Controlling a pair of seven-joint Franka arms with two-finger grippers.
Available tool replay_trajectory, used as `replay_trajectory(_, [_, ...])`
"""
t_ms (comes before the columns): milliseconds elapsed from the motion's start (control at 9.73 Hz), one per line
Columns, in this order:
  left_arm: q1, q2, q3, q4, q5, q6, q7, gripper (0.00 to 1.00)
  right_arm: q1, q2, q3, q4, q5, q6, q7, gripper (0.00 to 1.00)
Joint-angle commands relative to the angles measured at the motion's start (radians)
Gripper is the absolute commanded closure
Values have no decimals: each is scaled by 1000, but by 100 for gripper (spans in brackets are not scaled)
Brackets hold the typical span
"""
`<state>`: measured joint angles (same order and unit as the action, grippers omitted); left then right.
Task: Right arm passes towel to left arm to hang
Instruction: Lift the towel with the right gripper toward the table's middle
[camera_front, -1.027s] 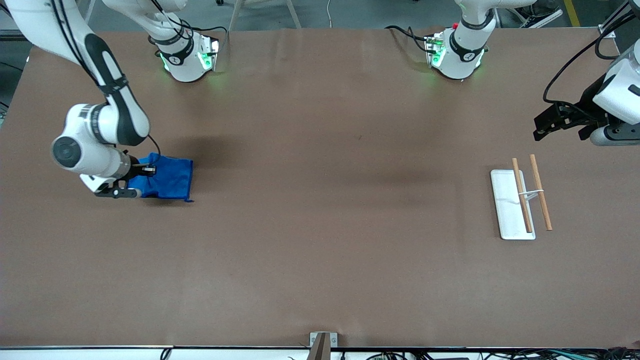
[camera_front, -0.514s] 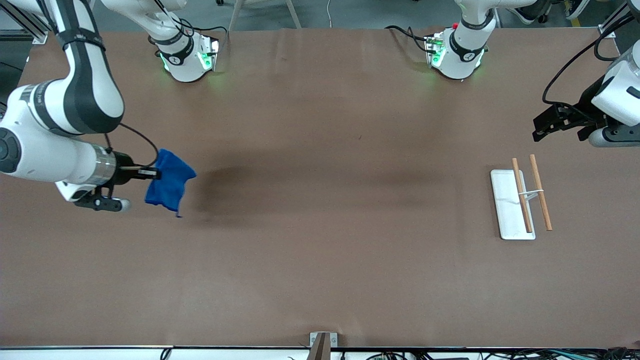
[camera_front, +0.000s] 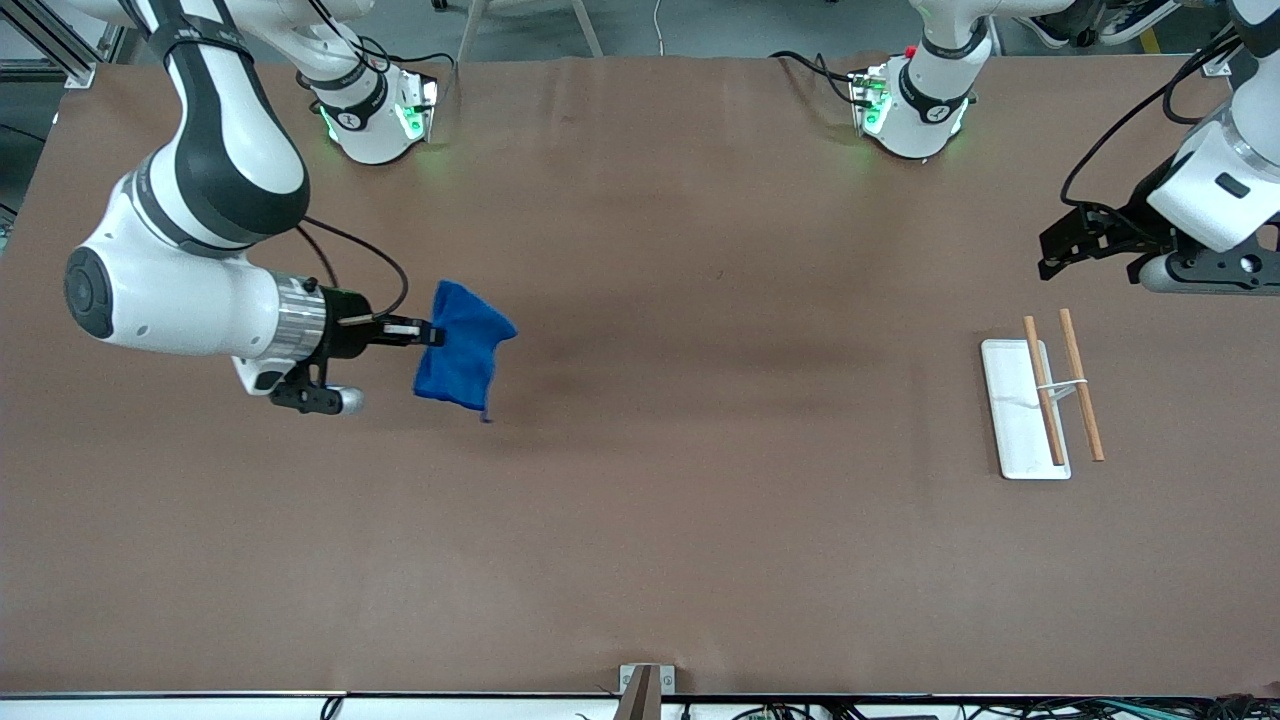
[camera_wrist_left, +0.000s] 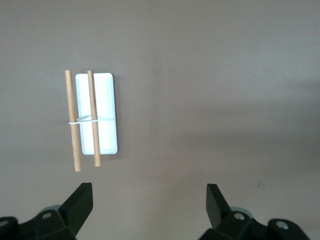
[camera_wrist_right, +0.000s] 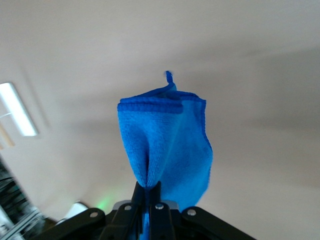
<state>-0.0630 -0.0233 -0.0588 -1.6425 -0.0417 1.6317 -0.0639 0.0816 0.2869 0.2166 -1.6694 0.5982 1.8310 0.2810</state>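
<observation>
My right gripper (camera_front: 432, 333) is up in the air over the table (camera_front: 640, 520), toward the right arm's end, with its fingers (camera_wrist_right: 152, 202) pinched tight on the towel (camera_front: 462, 358). I hold the cloth by one bunched edge, so it juts out from my fingertips and hangs clear of the tabletop. In the right wrist view the towel (camera_wrist_right: 167, 145) fans out from the clamp in soft folds, and its small loop (camera_wrist_right: 169, 76) pokes out at the corner farthest from my fingers.

My left gripper (camera_front: 1058, 245) waits in the air over the left arm's end of the table, with its fingers (camera_wrist_left: 80, 202) spread wide and nothing between them. The rack (camera_front: 1022, 407), a white tray with two wooden rods (camera_front: 1080, 397) above it, sits on the table near that gripper, and it shows plainly in the left wrist view (camera_wrist_left: 97, 113). The towel and the rack are well apart.
</observation>
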Motion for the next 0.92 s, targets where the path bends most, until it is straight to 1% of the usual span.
replay_trajectory(0, [-3, 11, -1, -43, -74, -3, 15, 0, 21, 41, 88, 16, 137, 86, 21, 99])
replay_trajectory(103, [0, 11, -1, -62, -116, -4, 15, 0, 21, 57, 143, 14, 226, 144, 20, 99])
replay_trajectory(205, [-1, 10, -1, -77, -154, -4, 15, 0, 23, 76, 209, 14, 286, 212, 21, 99])
replay_trajectory(308, [0, 11, -1, -88, -212, -3, 16, 0, 23, 89, 266, 14, 380, 270, 20, 99])
replay_trajectory(411, [5, 20, -1, -101, -277, -4, 41, 0, 33, 90, 294, 16, 462, 318, 20, 99])
replay_trajectory(514, [5, 22, 1, -138, -355, -4, 94, 0, 41, 100, 331, 19, 548, 383, 8, 99])
replay_trajectory(616, [5, 23, 1, -176, -422, -4, 116, 0, 44, 112, 374, 22, 593, 437, 1, 99])
replay_trajectory(719, [-3, 38, 1, -219, -501, -4, 134, 0, 44, 132, 415, 31, 619, 464, -23, 99])
replay_trajectory(822, [5, 45, 1, -258, -577, -4, 138, 0, 44, 162, 438, 57, 670, 462, -38, 99])
